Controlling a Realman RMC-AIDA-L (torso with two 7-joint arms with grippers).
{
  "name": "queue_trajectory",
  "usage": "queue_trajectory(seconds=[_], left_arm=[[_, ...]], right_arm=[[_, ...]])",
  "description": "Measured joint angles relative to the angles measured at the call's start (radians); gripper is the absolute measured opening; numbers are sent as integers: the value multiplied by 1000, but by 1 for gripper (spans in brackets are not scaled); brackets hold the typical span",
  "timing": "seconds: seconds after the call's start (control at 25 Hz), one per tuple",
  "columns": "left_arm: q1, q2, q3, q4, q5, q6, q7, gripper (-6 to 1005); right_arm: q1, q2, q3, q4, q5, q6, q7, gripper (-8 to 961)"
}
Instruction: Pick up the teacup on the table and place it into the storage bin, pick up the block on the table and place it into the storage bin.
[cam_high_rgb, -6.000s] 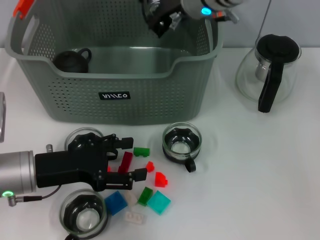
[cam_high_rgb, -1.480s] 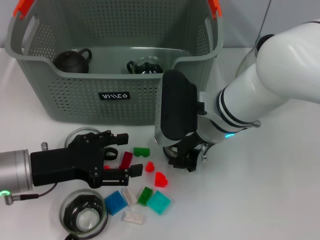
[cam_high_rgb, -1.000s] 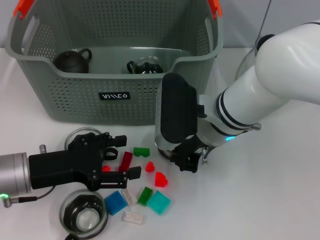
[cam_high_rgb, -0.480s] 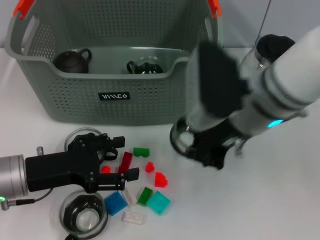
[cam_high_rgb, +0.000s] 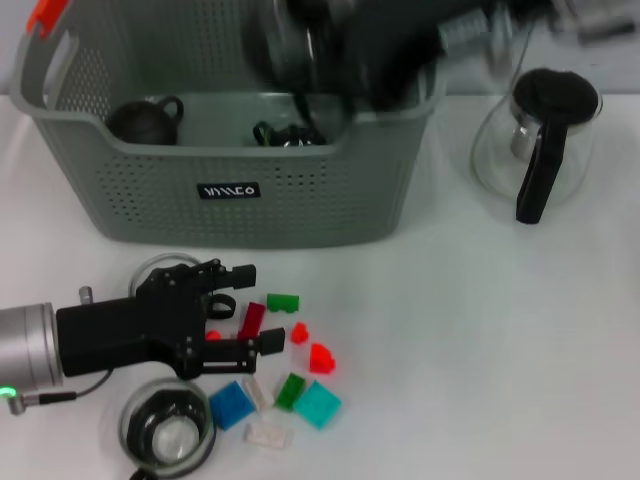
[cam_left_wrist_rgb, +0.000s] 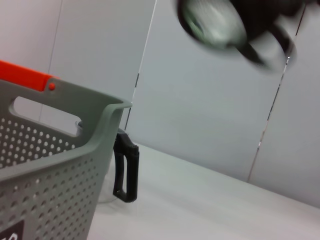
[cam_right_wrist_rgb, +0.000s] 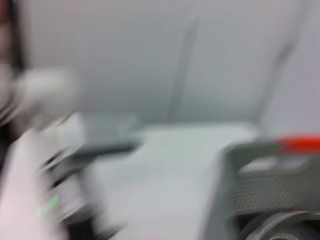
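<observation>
Where the left gripper (cam_high_rgb: 236, 312) hovers above the white table (cam_high_rgb: 480, 330), its black fingers (cam_high_rgb: 240, 272) are spread apart above a dark red block (cam_high_rgb: 251, 321), not closed on it. Just beside: green block (cam_high_rgb: 283, 302), two small red blocks (cam_high_rgb: 311, 347), dark green block (cam_high_rgb: 291, 391), teal block (cam_high_rgb: 318, 404), blue block (cam_high_rgb: 232, 405), two white blocks (cam_high_rgb: 263, 415). One glass teacup (cam_high_rgb: 167, 437) stands near the table's front edge; another sits partly hidden behind the gripper.

Right gripper (cam_high_rgb: 330, 45): motion-blurred above the storage bin (cam_high_rgb: 230, 190), apparently carrying a glass teacup (cam_high_rgb: 290, 45); fingers closed.

Inside the bin: dark teapot (cam_high_rgb: 140, 118), one glass cup (cam_high_rgb: 290, 135). Glass jug (cam_high_rgb: 535, 140) with black handle stands to the right of the bin.
</observation>
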Motion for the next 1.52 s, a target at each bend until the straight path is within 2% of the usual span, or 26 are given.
queue_trajectory(seconds=[0.16,0.48,0.68,0.88,1.16,1.52], left_arm=[[-1,0,0,0,-1,3,0,933],[-1,-1,1,-1,-8,8,0,933],[0,0,0,0,-15,10,-2,933],[0,1,0,2,-15,10,0,933],[-1,2,0,0,-15,10,0,933],[-1,1,0,-1,-15,10,0,933]], right_arm=[[74,-4,-24,204,-91,279,0,52],[328,-1,-98,846,-241,779,-104,53],[407,7,-174,1070,-258,962,-124,53],[406,11,-249,1135,-248,1036,-112,52],[393,12,-259,1202,-241,1072,-116,53],[367,12,-271,1205,-241,1071,-112,53]])
